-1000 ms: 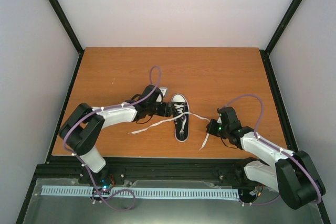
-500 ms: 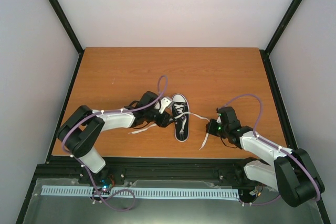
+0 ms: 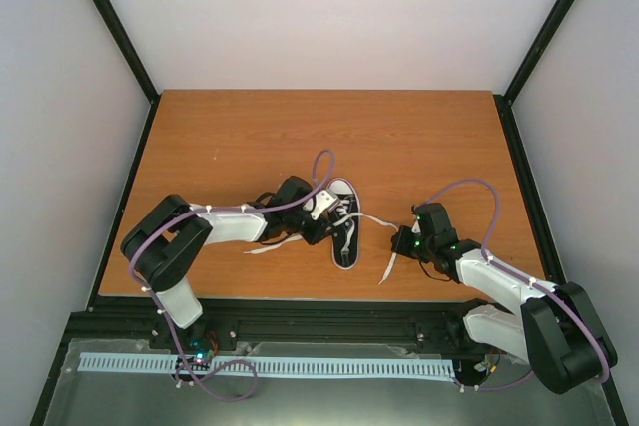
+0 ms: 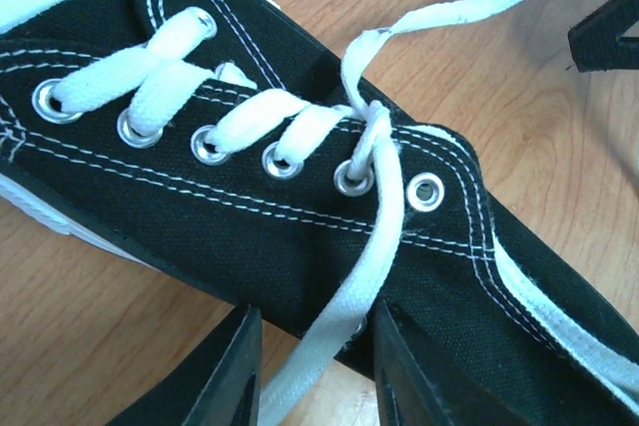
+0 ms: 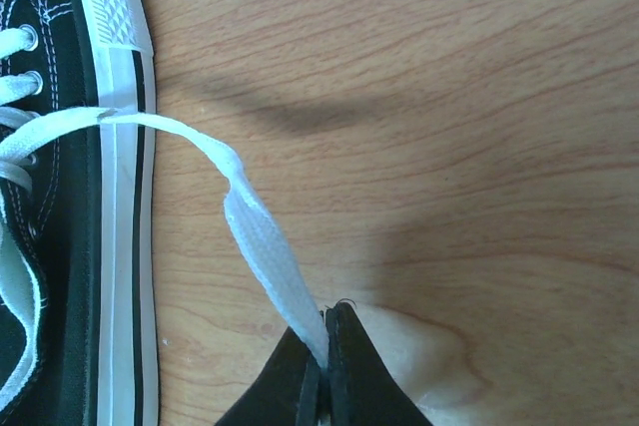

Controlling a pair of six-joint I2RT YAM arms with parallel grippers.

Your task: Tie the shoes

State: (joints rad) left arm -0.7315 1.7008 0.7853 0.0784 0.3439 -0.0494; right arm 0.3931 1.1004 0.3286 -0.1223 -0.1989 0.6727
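Note:
The black sneaker [image 3: 344, 231] with a white toe cap lies in the middle of the table, toe towards the back. My left gripper [image 3: 329, 219] is at its left side. In the left wrist view the gripper [image 4: 315, 371] is open, and the left white lace [image 4: 351, 311] runs down from the eyelets between its fingers [image 4: 235, 371], over the shoe's side [image 4: 200, 231]. My right gripper [image 3: 400, 243] is to the right of the shoe. In the right wrist view it [image 5: 325, 351] is shut on the right white lace [image 5: 262, 241], which runs slack from the shoe [image 5: 60, 246].
The wooden table [image 3: 419, 137] has black frame rails at its sides and near edge. The loose end of the left lace [image 3: 268, 244] lies on the wood under my left arm. The tail of the right lace [image 3: 387, 268] trails towards the near edge.
My left gripper has moved lower and towards the near edge, at the shoe's left side and over its lace. The right gripper has stayed where it was, holding its lace.

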